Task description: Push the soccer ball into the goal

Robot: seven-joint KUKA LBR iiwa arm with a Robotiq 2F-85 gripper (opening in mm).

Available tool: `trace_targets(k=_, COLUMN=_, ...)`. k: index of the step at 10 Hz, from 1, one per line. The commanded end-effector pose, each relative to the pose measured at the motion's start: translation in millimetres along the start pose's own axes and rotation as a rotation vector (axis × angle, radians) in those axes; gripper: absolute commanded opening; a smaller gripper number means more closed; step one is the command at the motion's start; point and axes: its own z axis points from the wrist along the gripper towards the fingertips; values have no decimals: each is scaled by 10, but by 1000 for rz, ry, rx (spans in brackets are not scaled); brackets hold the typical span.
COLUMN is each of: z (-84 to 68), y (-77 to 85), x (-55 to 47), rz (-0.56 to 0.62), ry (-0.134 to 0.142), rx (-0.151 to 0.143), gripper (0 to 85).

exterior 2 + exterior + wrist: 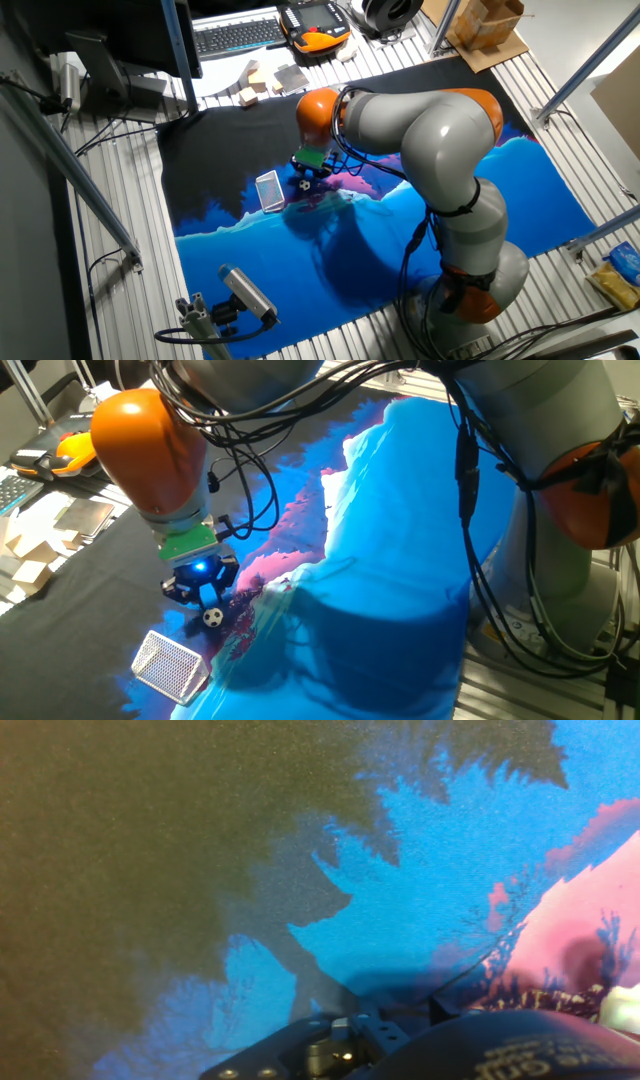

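Note:
The soccer ball point(213, 617) is a tiny white ball with black patches, lying on the printed mat just in front of my gripper point(203, 592). The gripper hangs low over the mat and its black fingers point(190, 588) are right behind the ball. I cannot make out whether it is open or shut. The goal point(170, 665) is a small white wire-mesh wedge a short way beyond the ball, toward the mat's near-left edge. In the other fixed view the ball point(303, 185) lies between the gripper point(309, 170) and the goal point(269, 190). The hand view shows only mat and the gripper's body.
The blue, pink and black printed mat point(400, 560) covers the table. Wooden blocks point(252, 92), a keyboard point(238, 35) and an orange pendant point(318, 25) lie beyond the mat. A camera on a stand point(245, 295) stands at the mat's near edge.

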Motion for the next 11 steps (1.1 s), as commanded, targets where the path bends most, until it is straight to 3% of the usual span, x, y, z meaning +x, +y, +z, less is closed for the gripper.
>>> trace_targets(k=1, z=0, y=-16, x=-3, rz=-4, ry=-5, rx=8, gripper=340)
trace_targets(k=7, z=-21, y=-104, x=1, rz=-129, ry=18, rx=42, gripper=340)
trace_targets(k=11, z=-34, y=-151, x=-7, rz=-192, ry=6, rx=71, gripper=340)
